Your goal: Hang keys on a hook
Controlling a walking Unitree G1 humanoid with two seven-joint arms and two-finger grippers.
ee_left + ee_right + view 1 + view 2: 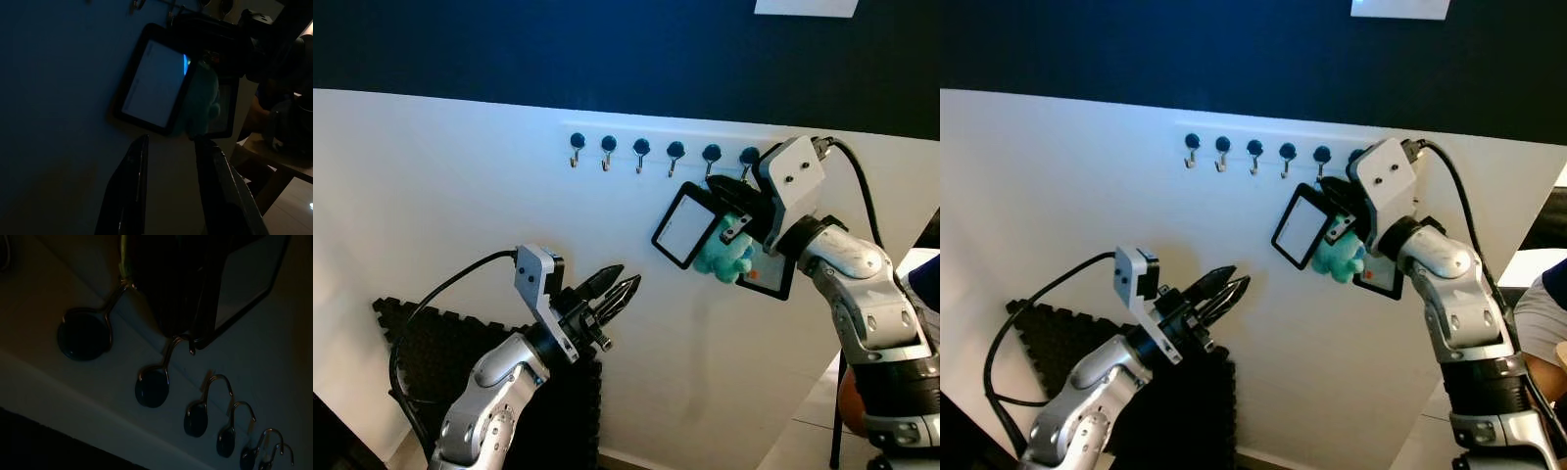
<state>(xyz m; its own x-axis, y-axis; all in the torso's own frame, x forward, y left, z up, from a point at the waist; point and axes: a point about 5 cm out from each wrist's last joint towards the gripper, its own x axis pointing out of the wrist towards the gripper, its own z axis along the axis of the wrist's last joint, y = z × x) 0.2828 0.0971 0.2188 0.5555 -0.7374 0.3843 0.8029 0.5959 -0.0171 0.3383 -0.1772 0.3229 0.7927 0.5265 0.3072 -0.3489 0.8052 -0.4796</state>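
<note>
White wall below a dark blue band; a row of seven hooks (658,153) on blue round bases runs across it. Black foam mat (440,343) leans at lower left.

We see the right gripper (736,208) raised against the wall just under the two rightmost visible hooks, fingers clamped on the key bundle (724,240): a black-framed card holder (685,225), a teal plush charm (726,257), a second dark holder (771,274). Actual keys we cannot make out. The bundle hangs down and to the left from the fingers.

In the right wrist view the bundle's top lies right at the curl of one hook (168,355), touching or nearly so; we cannot tell whether a ring is over it.

Left gripper (619,292) hovers lower, well apart, fingers slightly parted, holding nothing.

Our judgement: right arm is far nearer; the hook sits just above its fingertips, so the move is a short lift, then settle.
</note>
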